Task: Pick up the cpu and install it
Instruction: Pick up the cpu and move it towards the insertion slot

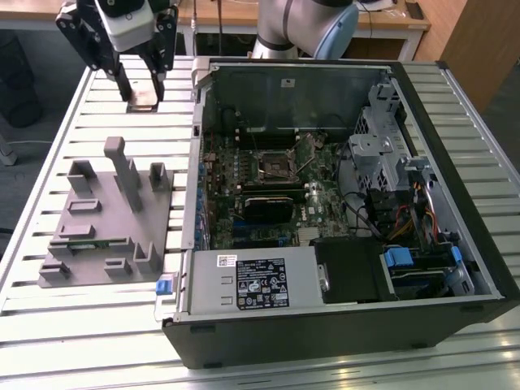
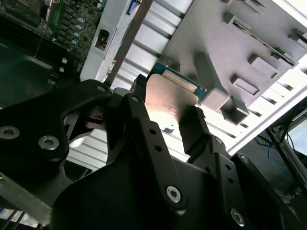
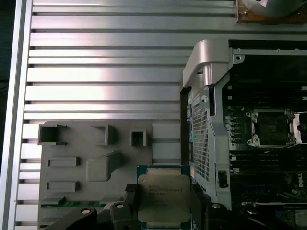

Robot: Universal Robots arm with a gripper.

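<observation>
Black gripper (image 1: pixel 143 93) at ten o'clock of the black computer case (image 1: pixel 325 341) edge-grips the flat silver square cpu (image 3: pixel 163 197) (light, stiff, probably fragile)

— Can we read any print here?
— We see faint lines on the cpu (image 3: pixel 163 199) top, none legible.
— And the white label (image 1: pixel 262 284)?
— It sits on the silver box (image 1: pixel 302 268) inside the computer case (image 1: pixel 325 337); we can't read it.

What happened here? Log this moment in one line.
gripper: shut on cpu | cpu: outside computer case, beside grey fixture | socket: empty
</observation>
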